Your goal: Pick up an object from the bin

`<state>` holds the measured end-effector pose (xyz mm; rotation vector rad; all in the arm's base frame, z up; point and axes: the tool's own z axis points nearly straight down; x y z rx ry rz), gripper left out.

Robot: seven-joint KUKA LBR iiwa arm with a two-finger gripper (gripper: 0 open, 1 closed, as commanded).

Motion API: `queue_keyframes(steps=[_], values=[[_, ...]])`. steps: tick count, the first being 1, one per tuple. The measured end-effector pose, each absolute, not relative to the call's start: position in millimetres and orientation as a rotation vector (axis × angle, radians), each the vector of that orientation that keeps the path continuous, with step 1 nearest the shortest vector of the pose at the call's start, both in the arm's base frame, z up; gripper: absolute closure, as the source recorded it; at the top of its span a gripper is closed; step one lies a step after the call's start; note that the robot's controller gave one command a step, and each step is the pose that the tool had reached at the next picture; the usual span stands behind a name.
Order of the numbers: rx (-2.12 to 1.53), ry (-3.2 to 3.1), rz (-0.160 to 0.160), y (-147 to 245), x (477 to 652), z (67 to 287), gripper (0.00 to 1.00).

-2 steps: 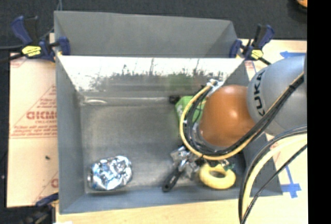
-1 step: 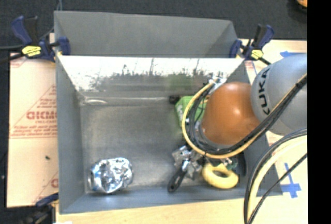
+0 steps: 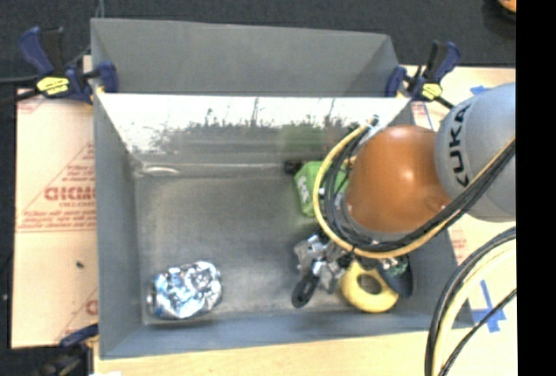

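My gripper (image 3: 315, 261) is low in the bin's front right part, just under the arm's orange cover. Right beside it, to the right, lies a yellow round thing with a dark hole in the middle (image 3: 368, 293), like a roll or a tape measure, touching or nearly touching the gripper. A green packet (image 3: 306, 188) lies behind the gripper, partly hidden by the cover and its cables. A dark slim piece (image 3: 304, 291) points down from the gripper toward the front wall; whether it belongs to the gripper or is a loose thing I cannot tell.
A crumpled blue and white shiny packet (image 3: 185, 289) lies alone in the front left corner. The arm and its orange cover hide the right side of the bin floor. The front wall is close below the gripper.
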<state>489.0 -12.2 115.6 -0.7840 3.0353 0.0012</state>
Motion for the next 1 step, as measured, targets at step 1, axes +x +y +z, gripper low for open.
queue_keyframes(steps=[1], values=[[-0.781,3.038,0.002,-12.6,488.7,133.1,1.00]])
